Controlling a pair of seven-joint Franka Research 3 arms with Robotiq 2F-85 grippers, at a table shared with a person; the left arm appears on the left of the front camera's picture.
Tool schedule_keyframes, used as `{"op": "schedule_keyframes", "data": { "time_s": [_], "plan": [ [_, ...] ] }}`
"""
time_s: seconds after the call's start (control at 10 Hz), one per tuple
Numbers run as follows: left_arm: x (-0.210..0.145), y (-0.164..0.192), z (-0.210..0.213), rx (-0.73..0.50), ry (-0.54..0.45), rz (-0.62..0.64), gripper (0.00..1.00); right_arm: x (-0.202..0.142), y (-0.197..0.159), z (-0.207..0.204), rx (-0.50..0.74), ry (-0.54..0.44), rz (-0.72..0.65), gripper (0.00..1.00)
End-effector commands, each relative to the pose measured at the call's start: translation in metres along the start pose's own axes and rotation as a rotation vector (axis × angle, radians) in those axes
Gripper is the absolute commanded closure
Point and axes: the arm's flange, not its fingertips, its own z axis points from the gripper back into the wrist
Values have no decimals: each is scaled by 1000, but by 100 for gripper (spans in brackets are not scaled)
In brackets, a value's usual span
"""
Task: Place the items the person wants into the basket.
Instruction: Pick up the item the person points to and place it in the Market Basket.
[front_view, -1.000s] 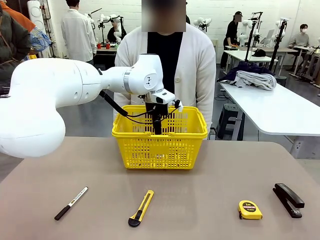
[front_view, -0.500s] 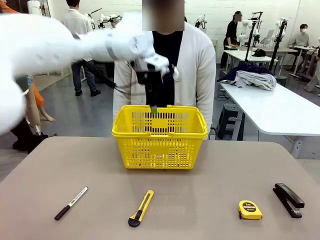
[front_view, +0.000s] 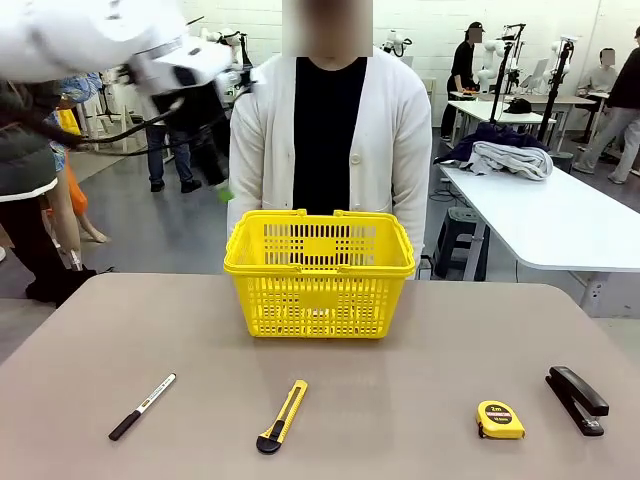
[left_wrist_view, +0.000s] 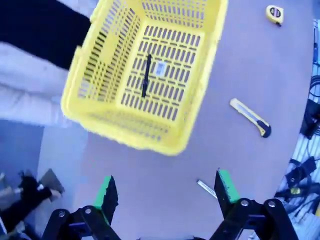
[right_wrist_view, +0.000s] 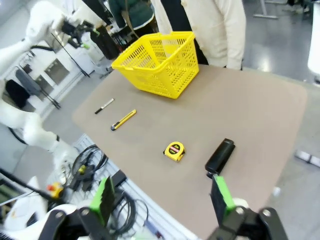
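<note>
The basket (left_wrist_view: 145, 141) holds a slim black pen (left_wrist_view: 146, 75) — left tool (left_wrist_view: 165, 181) and right tool (right_wrist_view: 161, 187) spread, empty.

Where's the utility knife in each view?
Front view: utility knife lies low, left of centre, in front of the basket.
Left wrist view: utility knife at right, right of the basket.
Right wrist view: utility knife left of centre, below the basket.
Shared landmark: the yellow basket.
</note>
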Motion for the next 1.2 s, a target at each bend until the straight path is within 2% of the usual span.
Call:
{"op": "schedule_keyframes", "data": {
  "time_s": [0.0, 0.4, 0.6, 1.1],
  "plan": [
    [-50, -28, -12, 36, -42, 50, 0, 1, 0, 0, 11, -18, 11, 0],
    [-99, -1, -32, -54, -22, 145, 0, 1, 0, 0, 11, -18, 11, 0],
    [-112, 5, -40, -82, -7, 182, 0, 1, 0, 0, 11, -18, 11, 0],
    [-113, 4, -42, -43, 16, 181, 0, 1, 0, 0, 11, -18, 11, 0]
  ]
}}
